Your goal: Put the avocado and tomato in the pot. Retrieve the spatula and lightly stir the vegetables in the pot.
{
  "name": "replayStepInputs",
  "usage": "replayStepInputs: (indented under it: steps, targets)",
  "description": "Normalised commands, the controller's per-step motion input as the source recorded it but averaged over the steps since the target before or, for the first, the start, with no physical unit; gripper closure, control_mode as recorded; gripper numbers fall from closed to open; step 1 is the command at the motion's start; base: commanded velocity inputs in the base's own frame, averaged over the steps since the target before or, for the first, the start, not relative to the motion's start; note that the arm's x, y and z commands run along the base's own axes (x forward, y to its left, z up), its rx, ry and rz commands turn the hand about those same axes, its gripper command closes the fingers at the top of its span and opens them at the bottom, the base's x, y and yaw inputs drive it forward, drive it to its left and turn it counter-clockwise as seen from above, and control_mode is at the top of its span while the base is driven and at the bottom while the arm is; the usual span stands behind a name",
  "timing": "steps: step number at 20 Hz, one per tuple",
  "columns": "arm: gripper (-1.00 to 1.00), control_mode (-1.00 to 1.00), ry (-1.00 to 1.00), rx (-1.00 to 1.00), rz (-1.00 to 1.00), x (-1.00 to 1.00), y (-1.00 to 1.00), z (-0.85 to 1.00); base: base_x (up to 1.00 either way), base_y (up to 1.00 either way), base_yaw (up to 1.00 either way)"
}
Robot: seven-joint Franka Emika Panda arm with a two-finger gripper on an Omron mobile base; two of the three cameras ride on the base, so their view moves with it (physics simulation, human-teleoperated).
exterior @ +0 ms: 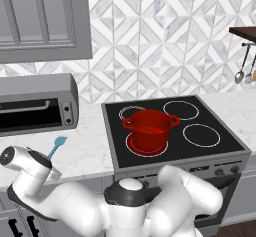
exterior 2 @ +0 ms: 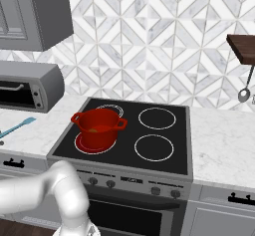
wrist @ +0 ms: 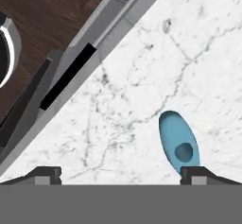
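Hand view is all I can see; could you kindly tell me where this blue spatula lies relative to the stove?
Observer: The spatula lies on the marble counter, in front of the toaster oven, left of the stove.
Operator: Thank you. Where does the pot stand?
Observer: The pot stands on the stove's front-left burner.
Operator: Is anything inside it?
Observer: Small spots show inside, too small to name.
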Motion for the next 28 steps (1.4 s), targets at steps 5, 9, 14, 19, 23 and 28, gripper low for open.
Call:
replayStepInputs:
  steps: [5, 9, 14, 19, 23, 28]
  targets:
    - [-1.00, -1.00, 0.03, -0.05, 0.00, 0.39, 0.29, -0.19, 0.00, 0.00, 0.00]
    - [-1.00, -1.00, 0.08, -0.06, 0.00, 0.39, 0.37, -0.30, 0.00, 0.00, 0.00]
    - [1.00, -1.00, 0.08, -0.10, 0.00, 0.22, 0.33, -0.41, 0.00, 0.00, 0.00]
    - [1.00, -1.00, 0.04, -0.14, 0.00, 0.02, 0.20, -0.54, 0.00, 0.00, 0.00]
    - [1.00, -1.00, 0.00, -0.06, 0.00, -0.15, 0.00, -0.25, 0.00, 0.00, 0.00]
    - [1.00, -1.00, 0.00, 0.00, 0.00, -0.14, -0.02, 0.05, 0.00, 0.00, 0.00]
